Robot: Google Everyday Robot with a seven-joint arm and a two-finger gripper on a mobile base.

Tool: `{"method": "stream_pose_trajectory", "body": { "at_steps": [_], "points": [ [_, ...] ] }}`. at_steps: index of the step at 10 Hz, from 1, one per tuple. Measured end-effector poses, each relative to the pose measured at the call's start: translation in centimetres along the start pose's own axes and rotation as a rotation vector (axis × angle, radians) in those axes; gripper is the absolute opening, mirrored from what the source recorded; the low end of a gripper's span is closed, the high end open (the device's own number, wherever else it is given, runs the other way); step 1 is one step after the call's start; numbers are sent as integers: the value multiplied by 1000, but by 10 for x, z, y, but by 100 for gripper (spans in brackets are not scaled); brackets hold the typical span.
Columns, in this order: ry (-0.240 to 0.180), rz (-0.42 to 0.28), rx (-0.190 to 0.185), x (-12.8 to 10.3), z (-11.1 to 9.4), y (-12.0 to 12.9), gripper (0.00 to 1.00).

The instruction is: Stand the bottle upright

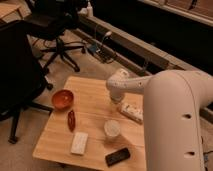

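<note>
By the wooden table's (90, 90) right edge, the slim whitish bottle (131, 112) lies flat, one end hidden behind the smooth white arm (170, 100).
The gripper (116, 99) hangs just beside it, jaws apart, gripping nothing.
</note>
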Motion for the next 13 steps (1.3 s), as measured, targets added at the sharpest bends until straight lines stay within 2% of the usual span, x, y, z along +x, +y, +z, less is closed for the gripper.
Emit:
{"method": "stream_pose_trajectory", "body": {
  "at_steps": [2,4,8,13],
  "points": [
    [13,-1,1,1,4,0,65],
    [22,14,7,3,7,-3,55],
    [44,23,16,7,10,-7,54],
    [96,-59,21,1,11,-3,54]
  ]
}}
